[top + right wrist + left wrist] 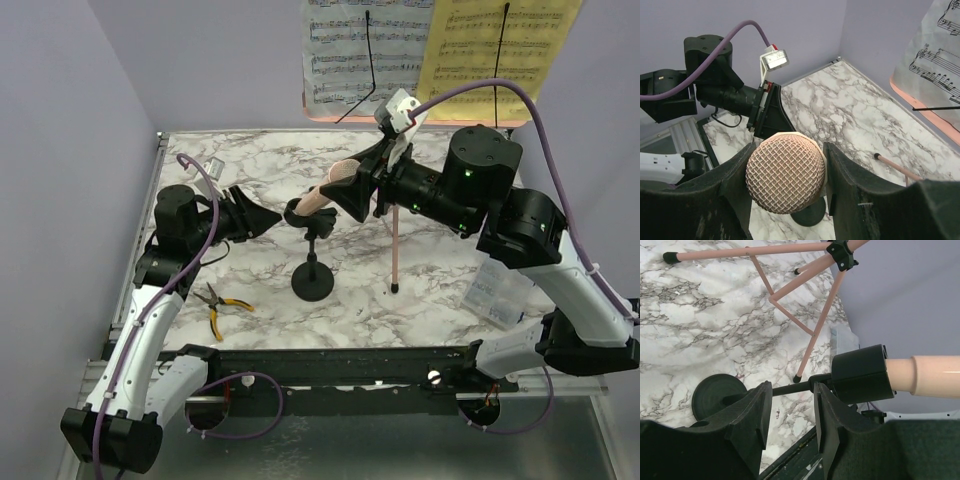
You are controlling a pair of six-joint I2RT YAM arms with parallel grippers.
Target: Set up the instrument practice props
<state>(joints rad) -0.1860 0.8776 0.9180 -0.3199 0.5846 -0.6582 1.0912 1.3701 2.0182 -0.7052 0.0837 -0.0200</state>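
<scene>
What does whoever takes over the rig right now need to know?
Right tool: shut on the microphone head.
Left tool: part closed at the mic stand stem by the clip; grip unclear.
Music stand upright at the back, white page and yellow page on it.
Done: microphone appears seated in the clip.
To do: probably release both tools and back off.

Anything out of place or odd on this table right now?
Yes: the yellow-handled pliers lie on the marble table at front left, a tool unrelated to the music props. The beige microphone also sits tilted in its black stand, head clamped by the right gripper.
</scene>
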